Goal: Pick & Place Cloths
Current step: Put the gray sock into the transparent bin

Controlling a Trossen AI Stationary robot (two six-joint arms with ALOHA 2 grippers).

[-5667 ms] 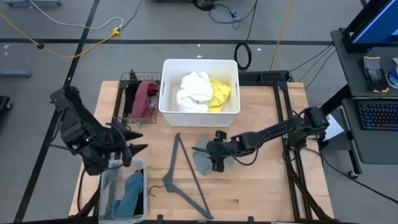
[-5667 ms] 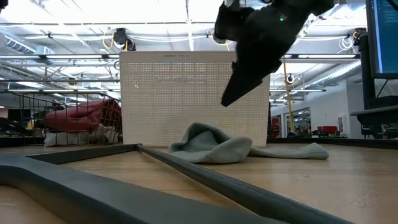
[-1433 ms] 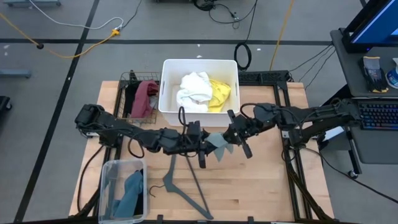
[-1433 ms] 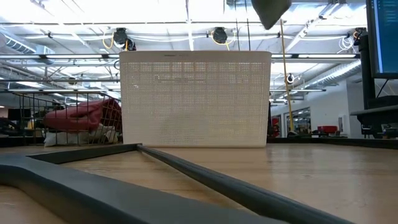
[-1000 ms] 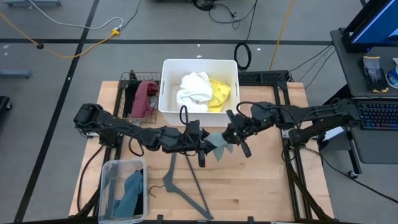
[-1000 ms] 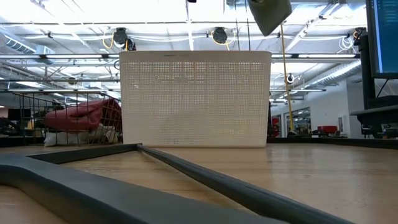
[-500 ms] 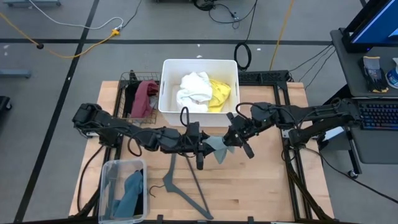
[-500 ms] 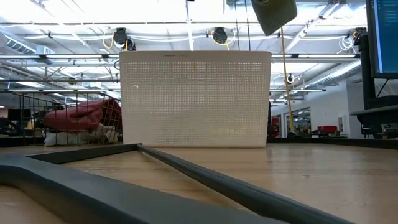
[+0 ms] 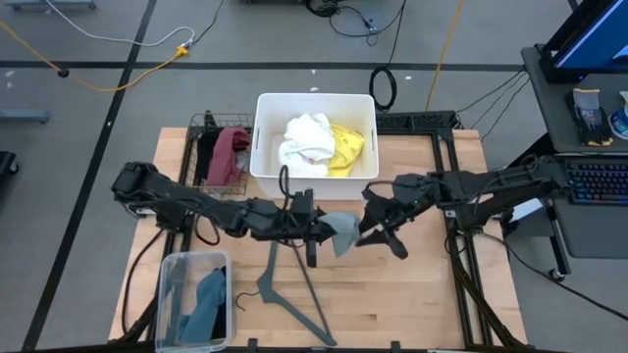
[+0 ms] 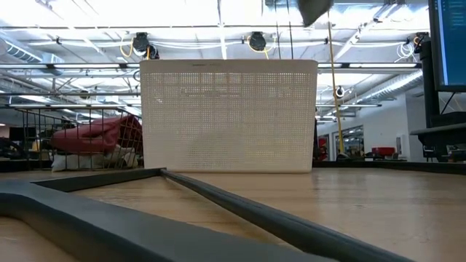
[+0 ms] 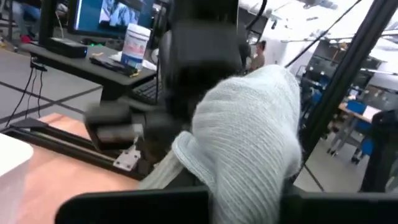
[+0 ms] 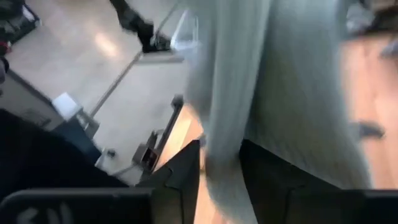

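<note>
A sage-green cloth is held in the air over the middle of the table, between my two grippers. My left gripper reaches in from the table's left and is shut on it. My right gripper reaches in from the right and is opening to let go of it. In the left wrist view the cloth bulges up in front of the fingers, with the right gripper dark behind it. In the low view only the cloth's lower end shows, at the top edge. My left gripper holds the cloth's left end, coming level from the table's left. The bunched cloth hides the fingertips. The cloth is lifted clear of the table. My right gripper has a bunched fold of the cloth between its two fingers. It comes from the table's right, and the cloth runs on past the fingers.
A white bin at the far middle holds a white cloth and a yellow cloth. A wire basket to its left holds maroon and black cloths. A clear box holds a teal cloth. A grey hanger lies below the grippers.
My right gripper has shifted a little toward the table's right edge. The cloth stays aloft between the two grippers. In the low view its hanging end has risen nearly out of the picture.
</note>
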